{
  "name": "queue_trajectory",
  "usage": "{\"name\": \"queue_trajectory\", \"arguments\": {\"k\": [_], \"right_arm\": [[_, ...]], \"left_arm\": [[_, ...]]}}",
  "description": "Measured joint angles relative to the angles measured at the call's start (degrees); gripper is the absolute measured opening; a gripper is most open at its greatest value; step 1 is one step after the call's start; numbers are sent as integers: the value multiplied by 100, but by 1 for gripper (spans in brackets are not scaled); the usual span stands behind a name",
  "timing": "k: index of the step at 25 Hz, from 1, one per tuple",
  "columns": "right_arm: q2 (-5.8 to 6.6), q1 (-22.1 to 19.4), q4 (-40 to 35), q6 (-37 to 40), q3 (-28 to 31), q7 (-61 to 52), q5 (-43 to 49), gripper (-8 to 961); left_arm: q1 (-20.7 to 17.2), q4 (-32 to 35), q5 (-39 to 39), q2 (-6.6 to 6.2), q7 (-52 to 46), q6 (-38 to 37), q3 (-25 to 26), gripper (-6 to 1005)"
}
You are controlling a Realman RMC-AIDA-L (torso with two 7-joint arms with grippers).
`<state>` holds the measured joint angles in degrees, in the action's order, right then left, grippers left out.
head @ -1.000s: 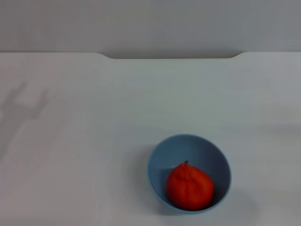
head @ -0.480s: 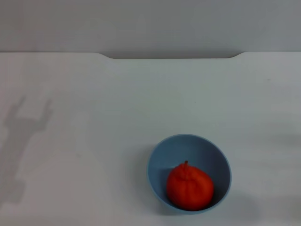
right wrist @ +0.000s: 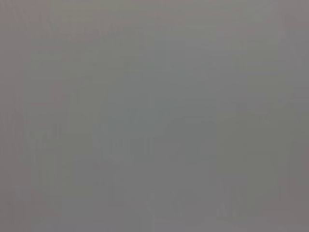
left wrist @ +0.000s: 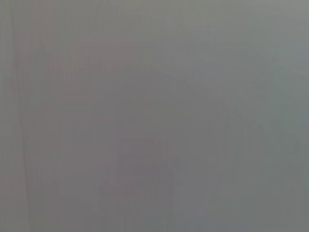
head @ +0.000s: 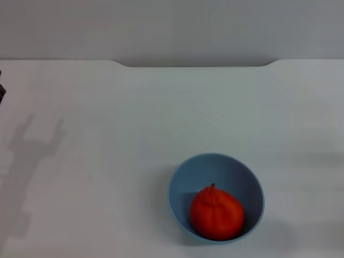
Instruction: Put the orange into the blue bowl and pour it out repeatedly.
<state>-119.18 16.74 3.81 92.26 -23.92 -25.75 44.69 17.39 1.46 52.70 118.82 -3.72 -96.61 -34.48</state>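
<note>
Orange (head: 217, 213): one small red-orange round fruit, lumpy skin, stem nub pointing up. Location: inside the blue bowl (head: 183, 180), resting against the near-right part of the basin.

Listed left to right across the head view:

1. Left gripper (head: 1, 91): only a dark sliver shows at the far left edge of the table (head: 161, 107). Its claw is spread. Well apart from the bowl.
2. Shadow (head: 29, 156): grey, forked at the top like two prongs, cast on the left part of the table below that sliver.
3. Blue bowl: glossy light blue, upright, standing on the table right of centre and near the front edge. Nothing grips it.
4. Right gripper: out of sight in the head view; claw state cannot be told.

Both wrist views show only flat grey, with no object discernible.
</note>
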Motion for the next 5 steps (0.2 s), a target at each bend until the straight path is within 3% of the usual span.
{"name": "queue_trajectory", "arguments": {"k": [5], "right_arm": [[0, 45, 70, -1, 2, -30, -3, 529]], "left_arm": [[-26, -108, 39, 0, 0, -1, -1, 708]]}}
